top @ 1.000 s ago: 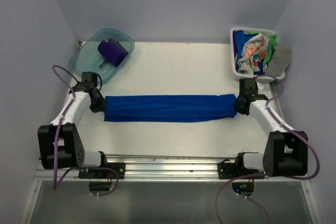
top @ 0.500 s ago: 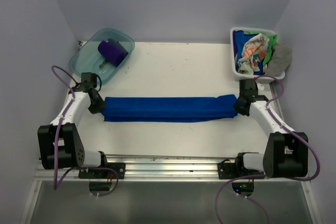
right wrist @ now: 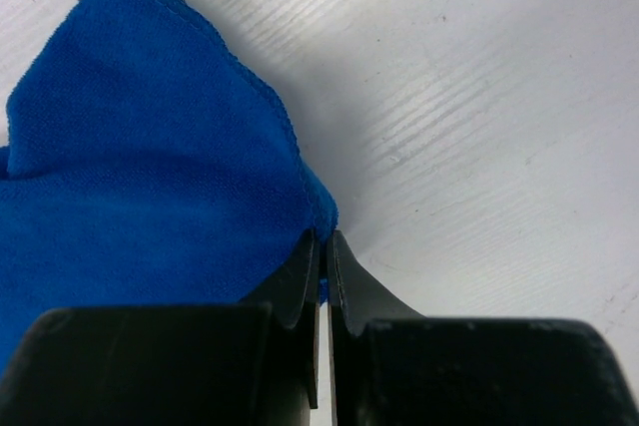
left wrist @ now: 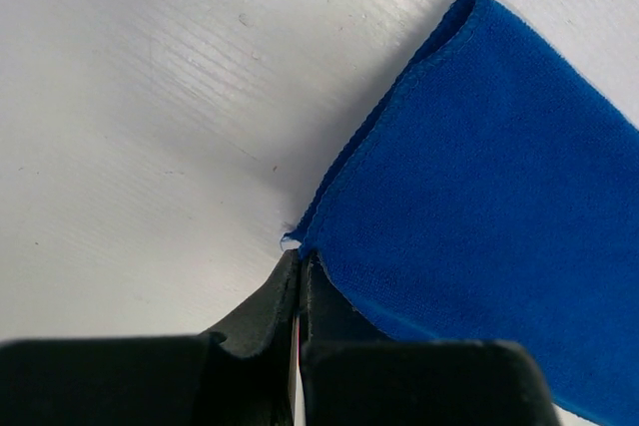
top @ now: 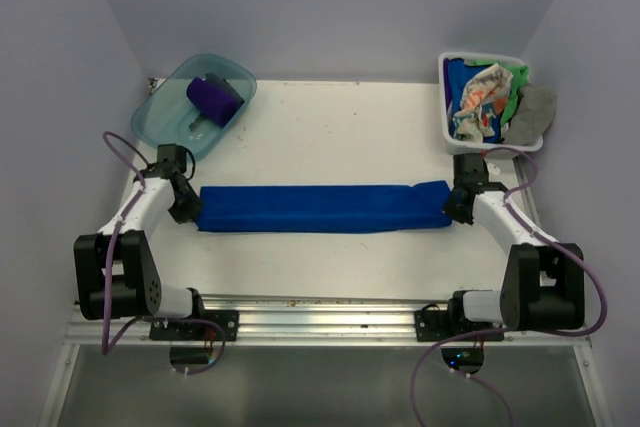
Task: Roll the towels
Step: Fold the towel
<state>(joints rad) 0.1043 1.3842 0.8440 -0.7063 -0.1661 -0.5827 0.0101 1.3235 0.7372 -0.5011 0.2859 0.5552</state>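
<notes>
Pale lilac walls (top: 330, 7) close in a white counter (top: 330, 137), seen from above. A blue towel (top: 320, 207), folded into a long narrow band, lies flat across the middle of the counter from side to side. The left gripper (top: 194, 209) meets its left end and the right gripper (top: 449, 209) its right end. At the far left corner a see-through teal tub (top: 165, 117) holds a rolled purple towel (top: 213, 99). At the far right corner a white basket (top: 446, 129) holds a heap: a cream towel (top: 478, 97) with an orange and grey-green print too small to make out, a green towel (top: 518, 80) and a grey towel (top: 535, 112) drooping over the rim.

From the left wrist, the left gripper (left wrist: 301, 258) has its two black fingers drawn almost together, with only a thin slit between them, pinching the near corner of the blue towel (left wrist: 479, 207). The cloth spreads away to the right over the ribbed white counter (left wrist: 150, 97), its folded edge raised a little and casting a shadow.

From the right wrist, the right gripper (right wrist: 322, 238) is likewise nearly closed, clamped on a corner of the blue towel (right wrist: 140, 167). The cloth fans out to the left, and bare counter (right wrist: 479, 97) lies to the right. No label or brand shows on the towel in either close view.
</notes>
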